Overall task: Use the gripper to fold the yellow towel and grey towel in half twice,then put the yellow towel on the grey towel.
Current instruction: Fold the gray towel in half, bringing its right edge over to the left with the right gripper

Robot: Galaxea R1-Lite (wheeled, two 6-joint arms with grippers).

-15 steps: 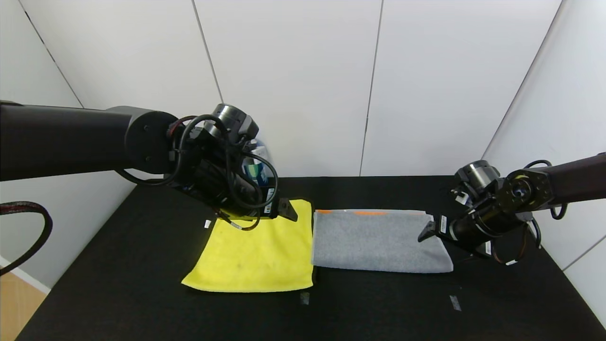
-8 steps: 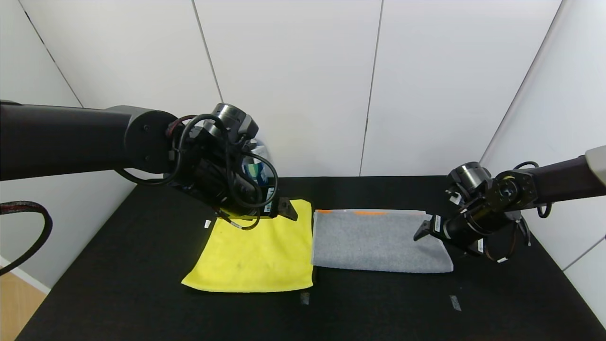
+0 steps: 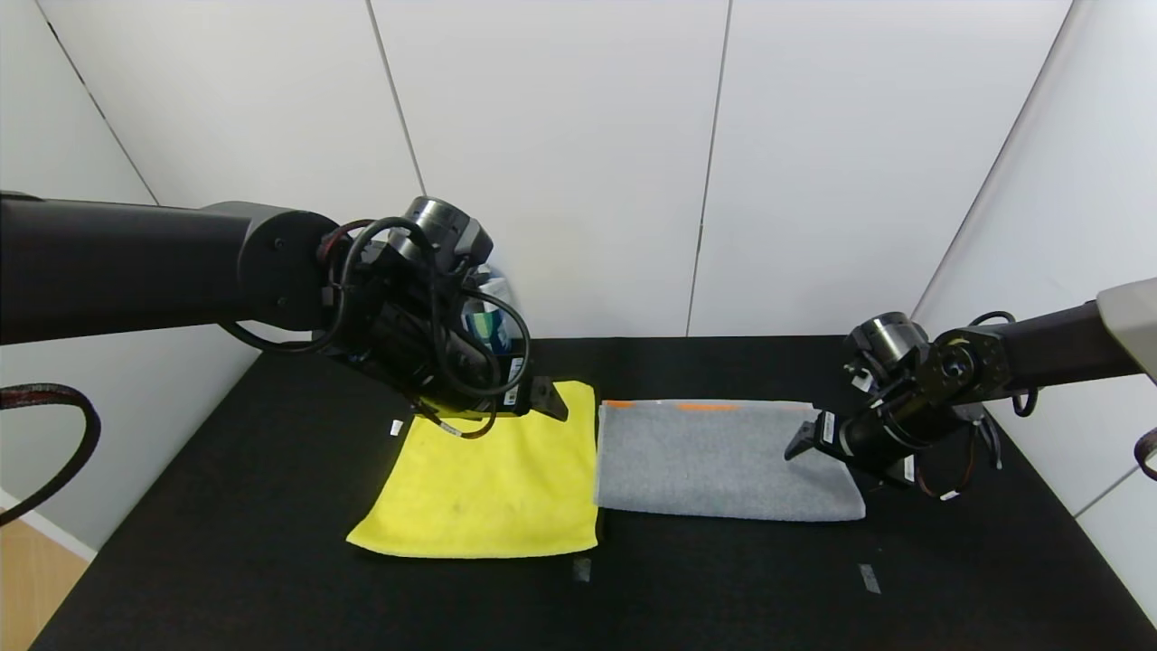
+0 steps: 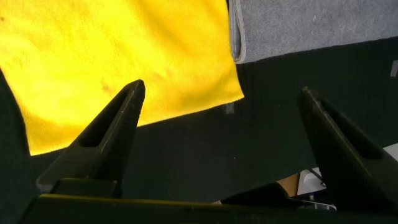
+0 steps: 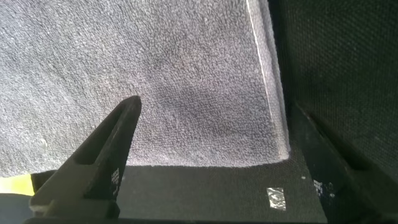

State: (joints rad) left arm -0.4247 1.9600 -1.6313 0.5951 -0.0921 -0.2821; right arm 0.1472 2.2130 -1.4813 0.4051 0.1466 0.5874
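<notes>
Yellow towel (image 3: 488,475) flat near the middle of the black table (image 3: 271,561), touching the folded grey towel (image 3: 723,461) on its right. Left gripper (image 3: 542,400) poised over the yellow towel's far edge, fingers spread, grasping nothing. Right gripper (image 3: 807,436) low over the grey towel's right end, fingers parted, empty. No legible writing on either towel.

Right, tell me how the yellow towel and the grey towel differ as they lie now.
The yellow towel is bright and near square; the grey towel is dull, wider and more oblong. The grey one has orange patches along its far edge; the yellow one shows none. The yellow lies to the robot's left, the grey to its right. Both lie flat, edges side by side.
</notes>
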